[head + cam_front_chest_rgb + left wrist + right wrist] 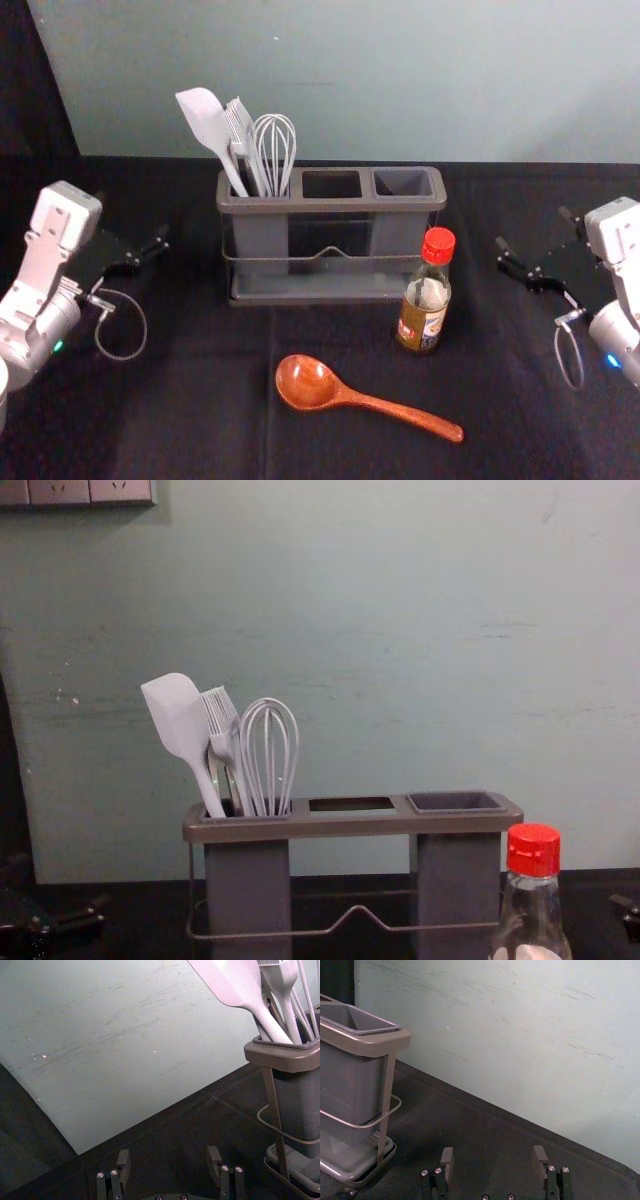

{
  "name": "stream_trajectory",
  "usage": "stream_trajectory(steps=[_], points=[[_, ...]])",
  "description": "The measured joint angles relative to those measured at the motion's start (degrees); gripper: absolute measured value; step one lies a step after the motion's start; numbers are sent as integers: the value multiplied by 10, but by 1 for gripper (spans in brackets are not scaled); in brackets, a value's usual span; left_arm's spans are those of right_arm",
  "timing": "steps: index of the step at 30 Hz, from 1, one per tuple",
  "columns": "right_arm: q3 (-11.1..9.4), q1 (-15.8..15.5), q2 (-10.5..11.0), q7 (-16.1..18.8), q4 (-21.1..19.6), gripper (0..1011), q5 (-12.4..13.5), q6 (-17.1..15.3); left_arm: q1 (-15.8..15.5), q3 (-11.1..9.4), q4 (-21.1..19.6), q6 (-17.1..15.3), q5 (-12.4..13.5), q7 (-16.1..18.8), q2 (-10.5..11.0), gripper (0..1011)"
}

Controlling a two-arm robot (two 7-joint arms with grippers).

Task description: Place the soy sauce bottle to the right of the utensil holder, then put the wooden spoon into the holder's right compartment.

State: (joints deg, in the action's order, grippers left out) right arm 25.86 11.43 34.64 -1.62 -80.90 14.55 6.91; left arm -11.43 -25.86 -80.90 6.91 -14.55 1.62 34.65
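Nearest, the wooden spoon lies on the dark cloth, in the stretch between the two sets of jaws but closer to the robot, bowl toward the left ones, handle toward the right.

Beyond it the soy sauce bottle stands upright, nearer the right jaws, on the line from them to the spoon's bowl and in front of the utensil holder's right end.

The left gripper is left of the holder, the right gripper right of bottle and holder; each has its jaws apart.

The holder stands between both, a wire rail across its front. Toward the left jaws, its left compartment carries a spatula, brush and whisk. The wall rises behind.
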Motion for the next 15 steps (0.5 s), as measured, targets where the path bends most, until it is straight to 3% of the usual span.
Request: stream_trajectory(steps=[15], points=[[0,0,0,0,0,1004,0,0,0,0,0,0,0,0,0,1005]])
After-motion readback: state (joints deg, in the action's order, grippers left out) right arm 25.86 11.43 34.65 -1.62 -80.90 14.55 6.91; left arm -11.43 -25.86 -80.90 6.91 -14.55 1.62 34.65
